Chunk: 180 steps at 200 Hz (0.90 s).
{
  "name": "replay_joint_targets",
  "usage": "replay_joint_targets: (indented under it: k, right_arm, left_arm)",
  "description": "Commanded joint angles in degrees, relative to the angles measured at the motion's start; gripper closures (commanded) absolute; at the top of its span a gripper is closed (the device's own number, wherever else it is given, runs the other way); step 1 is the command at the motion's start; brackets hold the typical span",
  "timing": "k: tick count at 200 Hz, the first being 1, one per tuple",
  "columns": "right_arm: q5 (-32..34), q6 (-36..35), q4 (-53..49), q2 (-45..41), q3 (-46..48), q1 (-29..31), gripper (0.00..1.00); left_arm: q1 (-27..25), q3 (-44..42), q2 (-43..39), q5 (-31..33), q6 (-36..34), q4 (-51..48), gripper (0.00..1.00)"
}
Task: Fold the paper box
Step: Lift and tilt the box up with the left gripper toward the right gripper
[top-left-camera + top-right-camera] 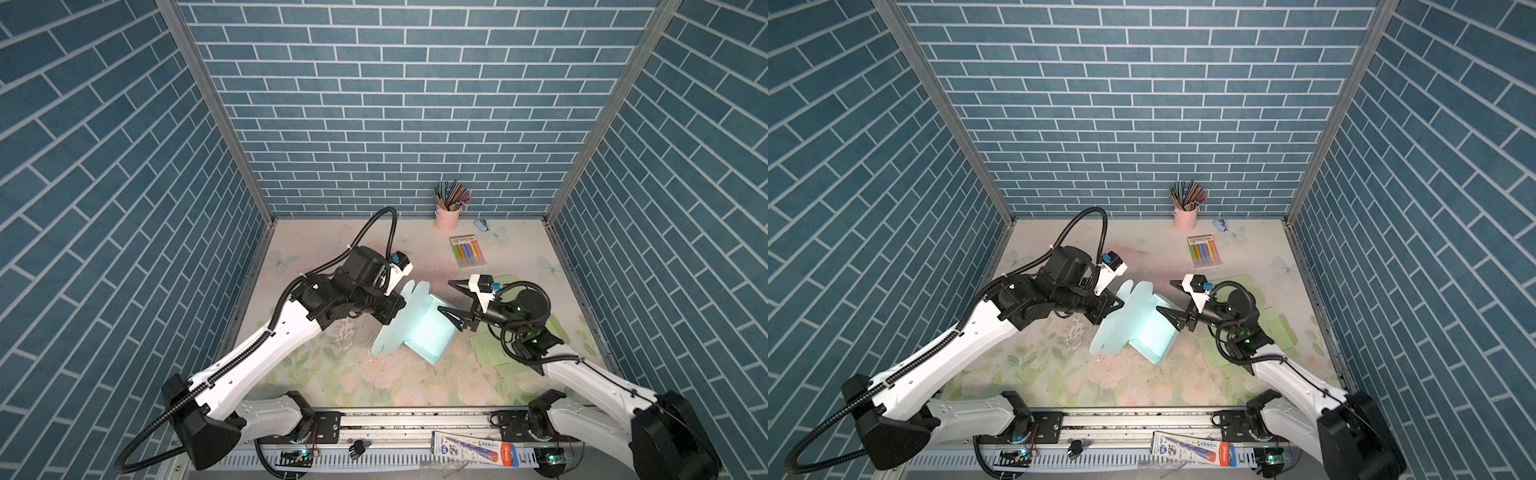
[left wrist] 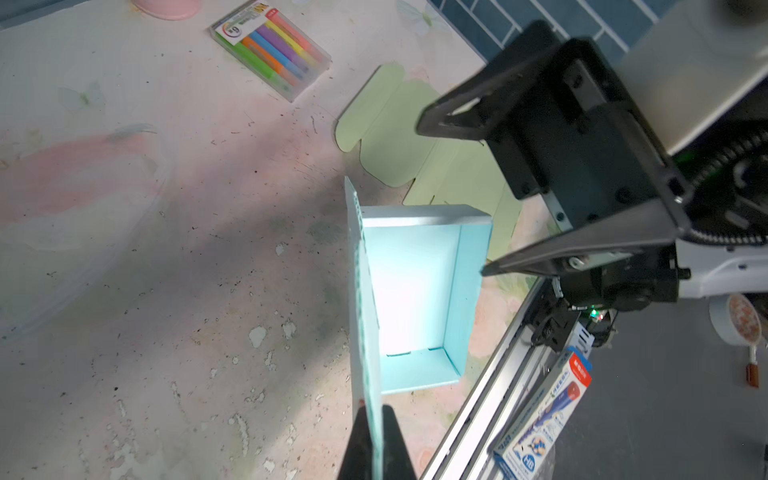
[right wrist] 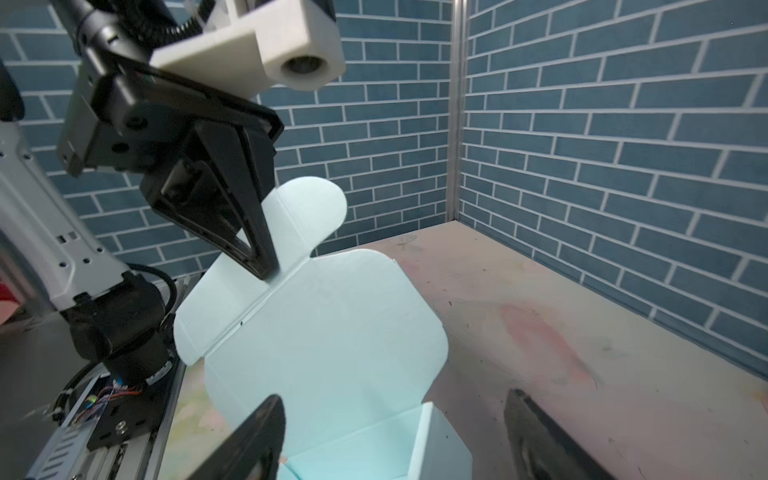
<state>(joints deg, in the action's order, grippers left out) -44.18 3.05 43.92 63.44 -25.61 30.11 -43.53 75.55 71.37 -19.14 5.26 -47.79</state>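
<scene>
left gripper point(image 2: 374, 415) jaws pinch the upright lid point(image 3: 316, 332) of the teal paper box point(image 1: 424, 328), walls folded, lid still unclosed; right gripper point(image 1: 445, 296) jaws spread beside the box.

Blue brick walls point(image 1: 374, 104) on three sides; scuffed floral tabletop point(image 1: 332, 374).

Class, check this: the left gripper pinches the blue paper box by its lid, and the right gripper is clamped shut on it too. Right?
No. The right gripper has its jaws open, as both top views show. The left gripper does pinch the blue paper box by its lid.
</scene>
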Motion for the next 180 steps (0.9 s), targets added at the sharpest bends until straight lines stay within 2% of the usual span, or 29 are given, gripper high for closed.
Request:
replay_joint_targets:
  k: [1, 28, 69, 98, 118, 160, 180]
  right_arm:
    - [-11.22, -9.13, 4.93, 4.61, -4.96, 0.23, 0.19]
    - [-14.87, -11.13, 2.13, 6.99, -7.53, 1.05, 0.20]
    - [-12.53, -17.35, -6.41, 10.66, -11.08, 4.94, 0.22]
    - [-12.42, -19.23, -9.20, 11.32, -11.89, 5.75, 0.28]
    - [-11.72, -20.64, -11.48, 11.33, -12.20, 6.29, 0.37]
    - [-8.96, -23.50, -15.70, 11.56, -13.64, 7.56, 0.66]
    - [-7.36, -24.03, -16.42, 11.02, -13.40, 7.92, 0.76]
  left_arm:
    - [-1.28, 3.70, 1.64, -0.37, -6.68, -8.99, 1.00]
    - [-3.19, 5.20, 2.77, 0.47, -7.19, -9.25, 1.00]
    - [-4.27, 6.62, 4.03, 1.18, -8.05, -9.60, 1.00]
    - [-4.55, 7.09, 4.21, 2.38, -8.07, -9.97, 1.00]
    - [-4.61, 6.86, 3.84, 3.17, -8.16, -10.12, 1.00]
    - [-4.64, 6.88, 4.12, 5.66, -8.60, -10.56, 1.00]
    - [-4.59, 6.52, 4.21, 7.19, -8.68, -10.41, 1.00]
